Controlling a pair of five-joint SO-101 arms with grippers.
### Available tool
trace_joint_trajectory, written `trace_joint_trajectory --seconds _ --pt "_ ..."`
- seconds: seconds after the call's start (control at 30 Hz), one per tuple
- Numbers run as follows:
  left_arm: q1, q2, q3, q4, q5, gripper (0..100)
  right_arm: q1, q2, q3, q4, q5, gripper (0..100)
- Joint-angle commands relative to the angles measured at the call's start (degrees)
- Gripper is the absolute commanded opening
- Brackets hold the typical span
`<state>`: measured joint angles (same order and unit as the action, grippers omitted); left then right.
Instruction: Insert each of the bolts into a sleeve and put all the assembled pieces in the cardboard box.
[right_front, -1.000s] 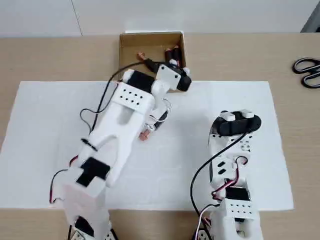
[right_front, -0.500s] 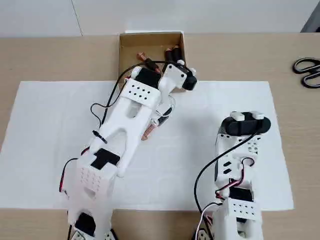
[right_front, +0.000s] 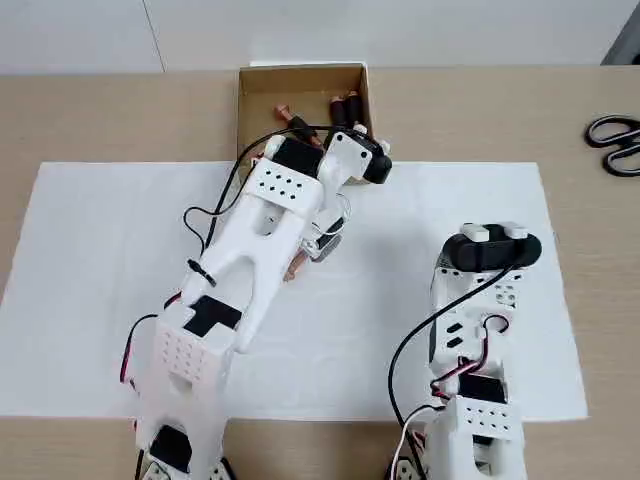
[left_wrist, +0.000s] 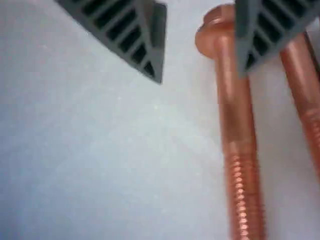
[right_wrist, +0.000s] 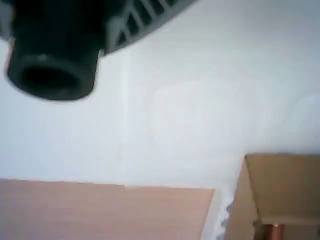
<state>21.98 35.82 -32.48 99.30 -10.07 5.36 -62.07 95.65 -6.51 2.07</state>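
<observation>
Some assembled pieces (right_front: 345, 105) in box (right_front: 243, 90). Two bolts (left_wrist: 234, 135) loose on paper (left_wrist: 100, 160) under spread left fingers (left_wrist: 125, 30). Right fingers (right_wrist: 145, 20) grasp sleeve (right_wrist: 52, 65), still unfilled.

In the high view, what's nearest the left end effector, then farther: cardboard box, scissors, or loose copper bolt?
1. Copper bolt: on the paper, beside the left end effector.
2. Cardboard box: beyond the paper's far edge.
3. Scissors: far off at the table's right edge.
</observation>
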Motion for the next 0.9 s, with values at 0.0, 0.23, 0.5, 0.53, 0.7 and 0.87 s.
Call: trace_joint_trajectory --seconds 0.0,0.23,0.5,0.53,0.7,0.87 --pt "-0.4 -0.4 -1.3 -0.1 0.0 10 0.5 -0.7 0.4 -1.1 0.4 0.2" --pt "-2.1 2.1 -1.5 -0.1 0.0 10 0.5 -0.7 0.4 -1.1 0.4 0.2" --pt "-2.7 6.1 -1.7 -0.2 0.2 10 0.5 -0.7 0.4 -1.1 0.4 0.2" --pt "-2.7 6.2 -1.5 -0.2 0.2 10 0.5 -0.7 0.4 -1.1 0.4 0.2" --pt "-2.7 6.2 -1.4 -0.2 0.2 10 0.5 -0.8 0.4 -1.1 0.4 0.2" --pt "-2.0 10.6 -1.5 -0.5 0.2 9 0.5 -1.0 0.4 -1.1 0.4 0.2"
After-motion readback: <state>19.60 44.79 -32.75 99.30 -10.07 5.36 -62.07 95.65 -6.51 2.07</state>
